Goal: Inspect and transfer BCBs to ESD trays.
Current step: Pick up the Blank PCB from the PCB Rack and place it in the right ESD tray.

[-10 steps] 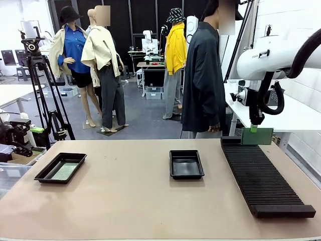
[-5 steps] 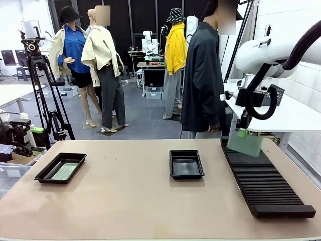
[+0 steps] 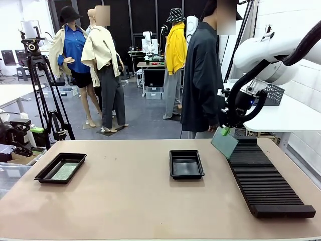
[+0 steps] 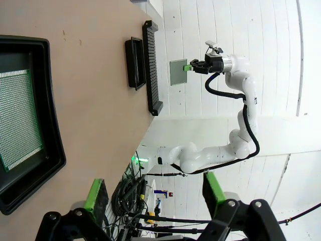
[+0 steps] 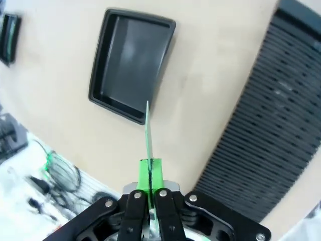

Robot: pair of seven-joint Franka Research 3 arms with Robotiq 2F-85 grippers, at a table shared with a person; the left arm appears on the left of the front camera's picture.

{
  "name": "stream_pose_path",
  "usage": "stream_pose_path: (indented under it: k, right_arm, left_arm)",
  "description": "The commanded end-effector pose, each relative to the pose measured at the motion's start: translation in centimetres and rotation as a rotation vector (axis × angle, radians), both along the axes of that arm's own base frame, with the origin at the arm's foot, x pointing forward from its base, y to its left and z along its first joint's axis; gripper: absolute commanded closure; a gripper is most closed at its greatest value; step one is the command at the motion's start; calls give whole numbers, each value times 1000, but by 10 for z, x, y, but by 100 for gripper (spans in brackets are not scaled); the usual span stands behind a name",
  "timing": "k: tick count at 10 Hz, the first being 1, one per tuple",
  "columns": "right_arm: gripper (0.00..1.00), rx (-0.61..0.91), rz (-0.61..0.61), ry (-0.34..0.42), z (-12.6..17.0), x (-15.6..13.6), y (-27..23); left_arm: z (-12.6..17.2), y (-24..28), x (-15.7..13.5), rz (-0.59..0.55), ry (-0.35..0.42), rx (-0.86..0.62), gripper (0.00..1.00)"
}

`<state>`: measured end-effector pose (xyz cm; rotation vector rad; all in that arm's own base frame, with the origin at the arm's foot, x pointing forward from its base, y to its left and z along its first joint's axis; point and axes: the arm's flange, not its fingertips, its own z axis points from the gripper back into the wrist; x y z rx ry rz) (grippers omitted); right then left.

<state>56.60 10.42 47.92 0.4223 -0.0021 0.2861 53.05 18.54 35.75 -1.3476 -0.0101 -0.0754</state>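
Right gripper (image 3: 225,132): clamped on a green BCB (image 3: 224,143), held aloft at the black slotted rack's (image 3: 261,175) far-left corner.
Near ESD tray (image 3: 186,176): left of rack.
Second BCB (image 3: 65,171): in the far-left ESD tray (image 3: 46,170).
Left gripper (image 4: 154,190): jaws spread.

We are reading the table (image 3: 125,201) top as smooth, matt, tan and laminate-like. Both ESD trays (image 3: 186,176) are showing black moulded plastic with a faint sheen (the left tray (image 3: 52,181) included). The rack (image 3: 261,181) is looking matt black and ribbed. The BCB (image 4: 17,118) in the left tray is showing a finely perforated green face. The second BCB (image 3: 224,143) is looking matt. The right arm's shell (image 3: 266,50) is looking glossy white.
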Motion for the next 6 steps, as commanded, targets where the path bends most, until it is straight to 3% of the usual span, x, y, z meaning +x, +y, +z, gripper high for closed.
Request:
stream_pose_path:
  k: [1,6]
  right_arm:
    - [100,62,-156,2,-1,-8,10]
    - [100,254,-527,88,1,13,21]
  left_arm:
    - [2,0,-1,-5,-1,2,0]
    - [2,0,-1,-5,-1,2,0]
